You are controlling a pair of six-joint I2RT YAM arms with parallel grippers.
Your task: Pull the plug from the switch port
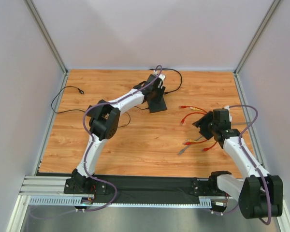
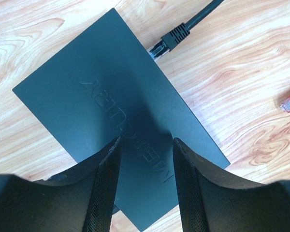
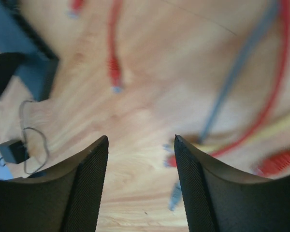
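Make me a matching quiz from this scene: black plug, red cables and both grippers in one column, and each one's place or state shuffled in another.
1. black plug
2. red cables
3. left gripper
4. right gripper

A. above loose cables, jaws open and empty
B. seated in a socket of the switch
C. lying loose on the table
D. over the switch's top, jaws open

Pairs: 1-B, 2-C, 3-D, 4-A

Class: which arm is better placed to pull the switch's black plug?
Probably left: the left gripper, open, is over the switch, black plug just ahead; right gripper hangs apart over red cables.
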